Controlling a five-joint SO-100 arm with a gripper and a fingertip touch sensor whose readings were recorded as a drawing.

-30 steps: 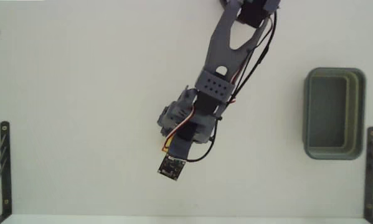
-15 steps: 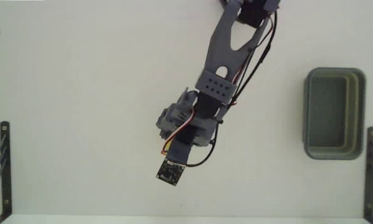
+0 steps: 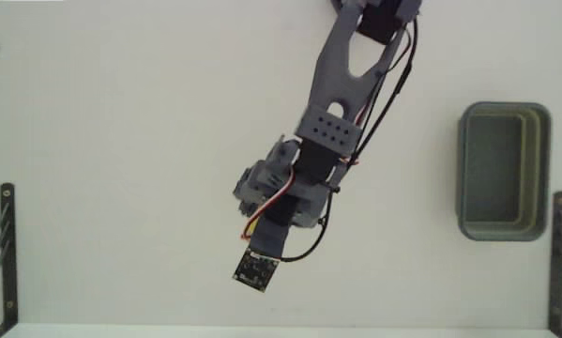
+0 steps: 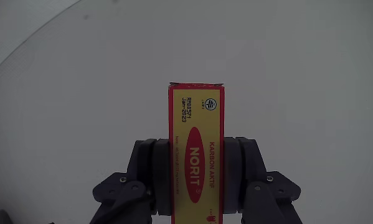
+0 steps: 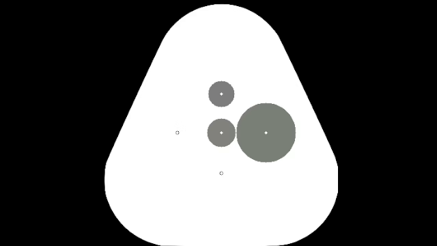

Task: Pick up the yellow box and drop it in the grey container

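Note:
In the wrist view the yellow box (image 4: 195,155), red-edged with a red oval label, stands lengthwise between my gripper's (image 4: 196,147) two dark fingers, which are shut on its lower half. Its top end sticks out past the fingertips over the white table. In the fixed view my gripper (image 3: 271,202) sits left of centre under the grey arm, and the box is hidden beneath it. The grey container (image 3: 463,169) lies far off at the right side, open and with nothing inside.
The white table surface (image 3: 121,169) spreads all around the arm. Black metal brackets stand at the lower left edge (image 3: 7,253) and the lower right edge (image 3: 559,253). The arm's base is at the top (image 3: 379,14).
The wrist end of the arm has shifted a little toward the bottom left of the fixed view. The container has not moved.

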